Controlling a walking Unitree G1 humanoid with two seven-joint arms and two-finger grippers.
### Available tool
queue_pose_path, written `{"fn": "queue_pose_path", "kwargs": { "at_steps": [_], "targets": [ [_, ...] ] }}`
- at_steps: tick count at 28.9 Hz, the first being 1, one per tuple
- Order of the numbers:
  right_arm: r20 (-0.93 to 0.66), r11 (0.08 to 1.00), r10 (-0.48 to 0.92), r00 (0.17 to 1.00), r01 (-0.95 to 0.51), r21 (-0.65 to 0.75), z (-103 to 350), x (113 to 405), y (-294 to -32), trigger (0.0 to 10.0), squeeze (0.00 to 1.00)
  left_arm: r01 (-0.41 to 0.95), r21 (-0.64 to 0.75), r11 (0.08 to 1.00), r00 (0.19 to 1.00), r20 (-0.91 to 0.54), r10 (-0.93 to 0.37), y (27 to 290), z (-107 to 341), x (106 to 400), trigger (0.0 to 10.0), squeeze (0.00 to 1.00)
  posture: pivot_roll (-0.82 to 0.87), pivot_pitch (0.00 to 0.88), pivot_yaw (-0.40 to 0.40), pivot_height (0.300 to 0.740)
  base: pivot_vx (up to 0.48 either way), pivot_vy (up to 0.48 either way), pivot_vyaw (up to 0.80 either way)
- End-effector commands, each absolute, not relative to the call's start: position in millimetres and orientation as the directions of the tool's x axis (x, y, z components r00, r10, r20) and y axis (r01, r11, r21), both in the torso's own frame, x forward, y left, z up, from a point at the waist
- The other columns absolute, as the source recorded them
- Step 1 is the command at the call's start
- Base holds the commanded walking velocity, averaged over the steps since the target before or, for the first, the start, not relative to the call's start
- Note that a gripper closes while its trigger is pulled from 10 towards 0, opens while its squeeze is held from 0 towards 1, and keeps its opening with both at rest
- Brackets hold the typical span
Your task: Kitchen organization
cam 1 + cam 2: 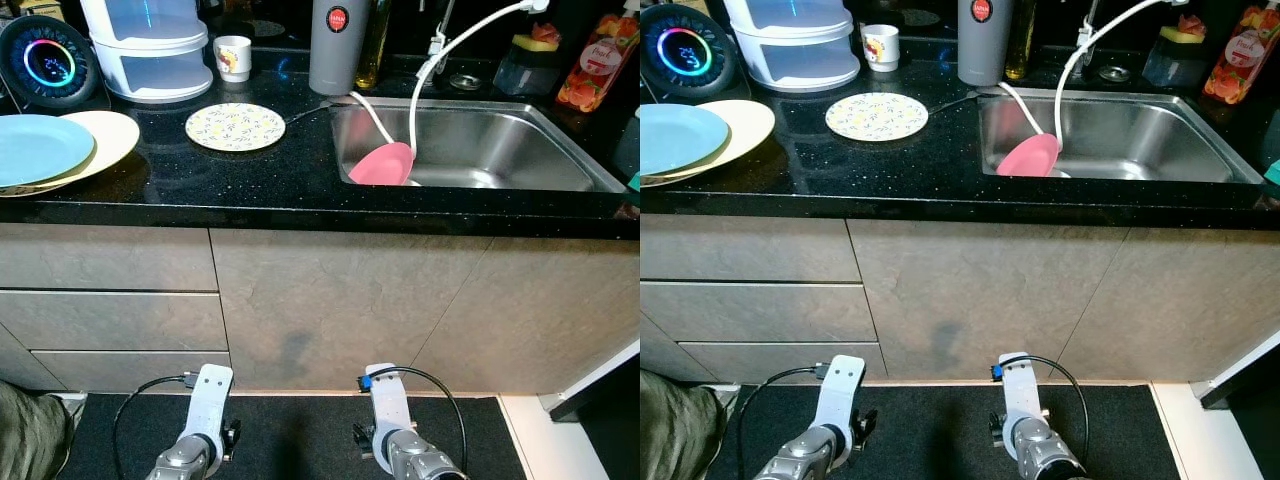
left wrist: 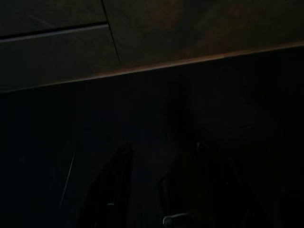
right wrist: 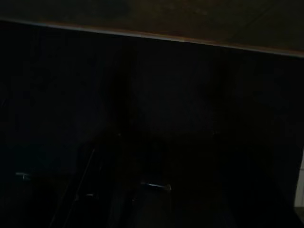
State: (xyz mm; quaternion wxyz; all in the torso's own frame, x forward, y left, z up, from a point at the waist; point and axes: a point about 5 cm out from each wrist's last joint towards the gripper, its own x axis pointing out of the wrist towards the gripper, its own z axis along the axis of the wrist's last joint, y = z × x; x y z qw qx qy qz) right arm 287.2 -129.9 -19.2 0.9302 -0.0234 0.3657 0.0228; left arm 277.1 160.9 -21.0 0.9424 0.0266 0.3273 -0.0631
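A black counter (image 1: 150, 190) carries a patterned plate (image 1: 235, 127) left of the sink (image 1: 480, 150) (pink ladle (image 1: 382, 164) inside). Both arms hang low; whether the left gripper (image 2: 152, 190) and right gripper (image 3: 123, 185) are clenched, I cannot tell.

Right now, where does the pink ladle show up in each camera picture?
Left eye view: the pink ladle leans inside the sink, at its left end, right of centre.
Right eye view: same spot, bowl against the sink's left wall, near the picture's centre.
Wrist views: too dark to tell.
Shared landmark: the patterned plate to the sink's left.
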Motion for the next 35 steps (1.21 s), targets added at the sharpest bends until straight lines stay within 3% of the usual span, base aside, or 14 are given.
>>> {"fn": "queue_pose_path", "kwargs": {
  "at_steps": [1,3,7,13,14,20,24,28,33,35],
  "targets": [
    [-0.693,1.000,0.012,0.721,-0.023,-0.006,-24,282,-135,10.0,0.00,0.129,0.007,0.992,0.780,-0.618,-0.097,163,-23,274,10.0,0.00,0.01,0.163,-0.026,0.740,0.000,0.000,0.00],
    [-0.607,0.999,0.039,0.794,-0.013,0.047,-8,297,-134,10.0,0.00,0.084,0.034,0.996,0.837,-0.545,-0.052,175,-10,283,10.0,0.00,0.01,0.177,-0.036,0.740,0.000,0.000,0.00],
    [-0.540,0.989,-0.016,0.841,0.093,0.116,7,310,-141,10.0,0.00,0.055,0.009,0.998,0.894,-0.447,-0.045,183,11,287,10.0,0.00,0.00,0.180,-0.030,0.740,0.000,0.000,0.00],
    [-0.456,0.989,-0.099,0.884,0.137,0.051,23,315,-150,10.0,0.00,0.091,0.008,0.996,0.931,-0.355,-0.082,176,28,284,10.0,0.00,0.00,0.188,-0.030,0.740,0.000,0.000,0.00],
    [-0.448,0.995,-0.055,0.892,0.086,0.048,28,316,-151,10.0,0.00,0.113,0.006,0.994,0.944,-0.313,-0.106,173,36,282,10.0,0.00,0.00,0.188,-0.030,0.740,0.000,0.000,0.00],
    [-0.405,0.993,-0.067,0.912,0.102,0.064,38,316,-156,10.0,0.00,0.156,0.022,0.988,0.950,-0.278,-0.143,169,47,272,10.0,0.00,-0.01,0.190,-0.027,0.740,0.000,0.000,0.00],
    [-0.302,0.989,0.060,0.951,-0.016,0.147,63,314,-146,10.0,0.00,0.169,0.032,0.985,0.966,-0.204,-0.159,169,67,264,10.0,0.00,-0.02,0.184,-0.031,0.740,0.000,0.000,0.00],
    [-0.252,0.992,0.073,0.965,-0.043,0.122,73,314,-143,10.0,0.00,0.180,0.079,0.981,0.972,-0.170,-0.164,166,77,266,10.0,0.00,-0.01,0.184,-0.037,0.740,0.000,0.000,0.00],
    [0.031,0.994,0.022,0.999,-0.026,0.109,141,330,-141,10.0,0.00,0.146,0.116,0.983,0.981,0.114,-0.159,162,143,289,10.0,0.00,-0.02,0.173,-0.027,0.740,0.000,0.000,0.00],
    [0.013,0.994,0.050,0.999,-0.051,0.101,140,332,-138,10.0,0.00,0.158,0.096,0.983,0.979,0.115,-0.168,159,148,292,10.0,0.00,-0.01,0.168,-0.025,0.740,0.000,0.000,0.00]
  ]
}}
